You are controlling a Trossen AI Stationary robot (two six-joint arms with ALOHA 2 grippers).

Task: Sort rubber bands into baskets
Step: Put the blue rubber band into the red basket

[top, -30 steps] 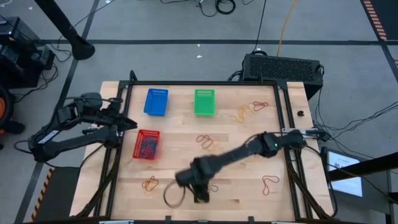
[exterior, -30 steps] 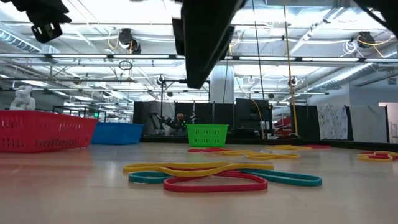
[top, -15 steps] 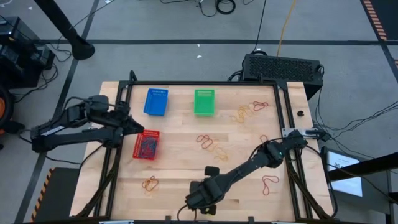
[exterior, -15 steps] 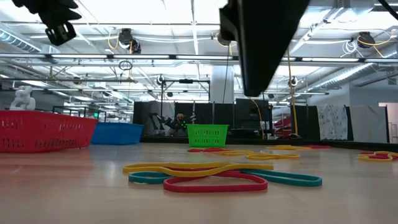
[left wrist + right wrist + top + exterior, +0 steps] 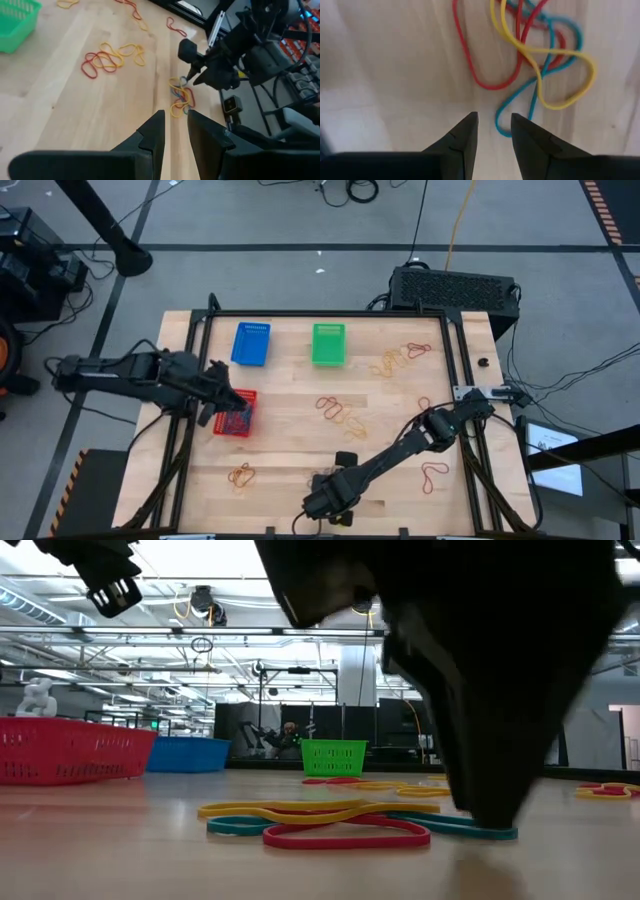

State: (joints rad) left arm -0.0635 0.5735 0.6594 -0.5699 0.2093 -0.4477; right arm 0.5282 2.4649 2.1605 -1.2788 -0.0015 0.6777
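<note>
The right hand (image 5: 322, 502) sits low at the lower middle of the high view, its two dark fingers (image 5: 462, 137) parted by a narrow gap with nothing between them, right at a tangle of thin red, yellow and teal rubber bands (image 5: 535, 65) on the pale wooden bench (image 5: 290, 440). The left hand (image 5: 222, 395) hangs over the red mesh basket (image 5: 236, 413) (red loops lie inside), fingers slightly apart and empty. The blue basket (image 5: 250, 344) and green basket (image 5: 328, 344) stand in the upper middle, apart. More loops (image 5: 340, 412) are scattered mid-bench.
</note>
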